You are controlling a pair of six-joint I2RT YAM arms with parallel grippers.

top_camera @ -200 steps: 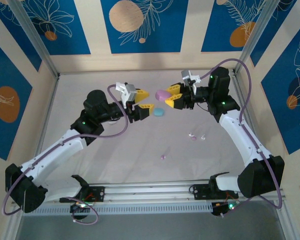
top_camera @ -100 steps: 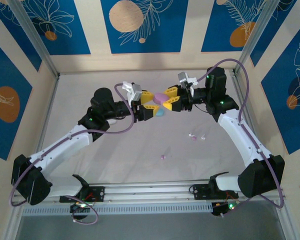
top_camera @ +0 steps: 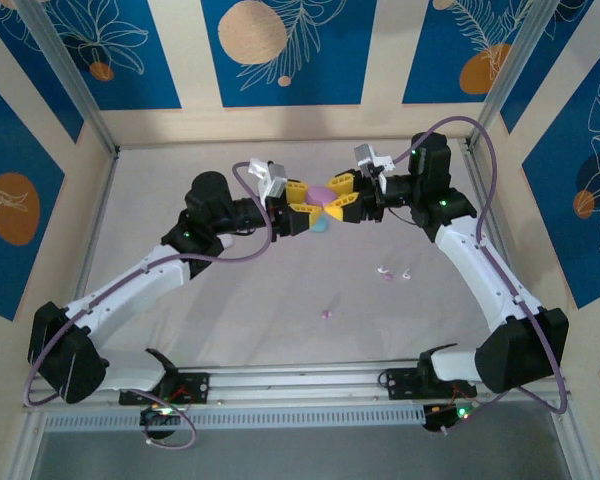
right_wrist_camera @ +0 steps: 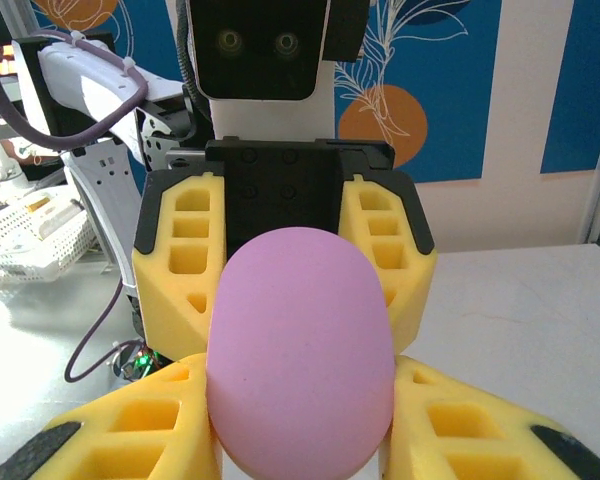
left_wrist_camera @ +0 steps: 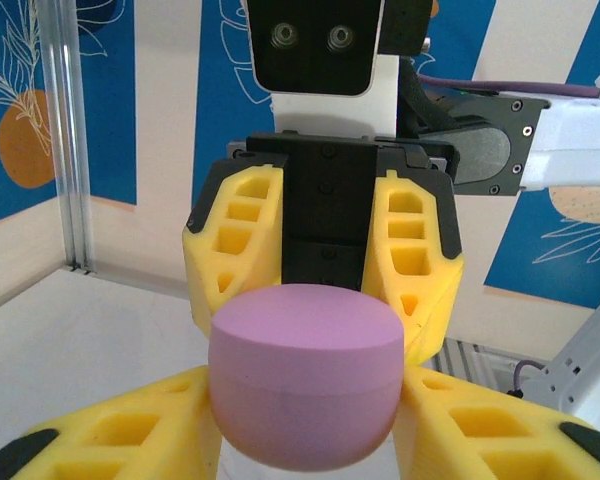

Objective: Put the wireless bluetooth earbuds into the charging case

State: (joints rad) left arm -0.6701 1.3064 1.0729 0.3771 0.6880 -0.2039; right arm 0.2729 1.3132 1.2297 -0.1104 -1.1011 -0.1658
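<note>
A closed pink oval charging case (top_camera: 325,192) hangs above the table's far middle between both grippers. My right gripper (top_camera: 339,197) is shut on it from the right, its yellow fingers (right_wrist_camera: 130,430) pressing the case (right_wrist_camera: 300,350) on both sides. From the left, my left gripper (top_camera: 304,199) also grips the case (left_wrist_camera: 302,375), with a finger (left_wrist_camera: 130,430) touching each side. Three tiny earbuds lie on the table: a pink-white one (top_camera: 385,272), a white one (top_camera: 407,273) and a pink one (top_camera: 326,314).
A pale blue case (top_camera: 320,226) lies on the table just under the meeting grippers, partly covered by them. White table surface (top_camera: 280,290) stretches between the arms. Patterned walls and metal corner posts enclose the table.
The left gripper has moved right to the pink case held by the right gripper and its fingers have come in on the case. The right gripper shifted slightly left.
</note>
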